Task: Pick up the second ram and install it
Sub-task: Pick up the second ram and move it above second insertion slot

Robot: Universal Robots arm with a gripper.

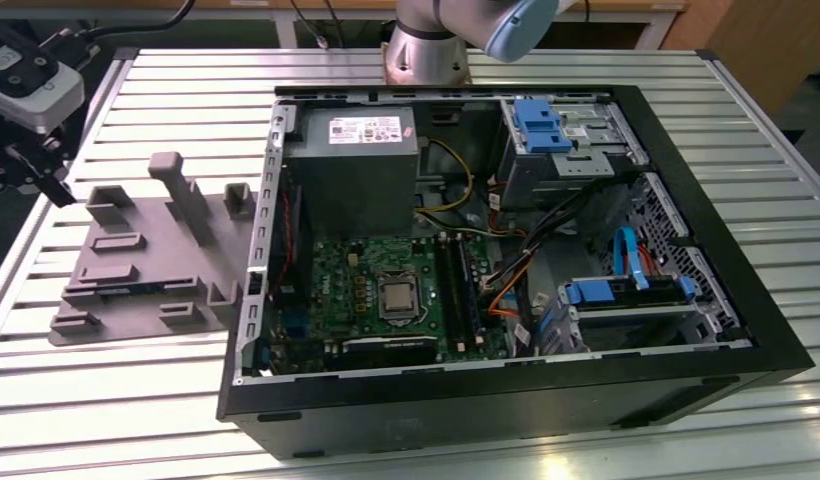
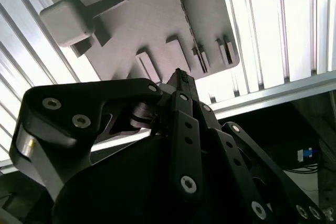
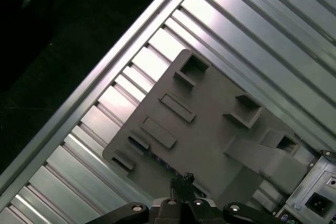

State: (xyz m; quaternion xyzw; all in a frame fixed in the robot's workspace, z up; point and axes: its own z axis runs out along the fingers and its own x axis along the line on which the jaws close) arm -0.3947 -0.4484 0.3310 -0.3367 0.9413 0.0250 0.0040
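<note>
Clenched and empty, the end effector (image 2: 181, 75) is held high above the second ram (image 3: 156, 156), which is seated edgewise in a slot of the grey holder (image 1: 143, 270). The holder is laid on the slatted desk (image 1: 143, 400), beside the opened computer case (image 1: 730, 300).

Open computer case (image 1: 517, 412) flat on slatted metal table (image 1: 183, 75), green motherboard (image 1: 343, 290) exposed; grey moulded holder (image 1: 130, 290) just beside it, exterior view's left.

Holder tray (image 1: 137, 270) beside computer case (image 1: 517, 400)
</note>
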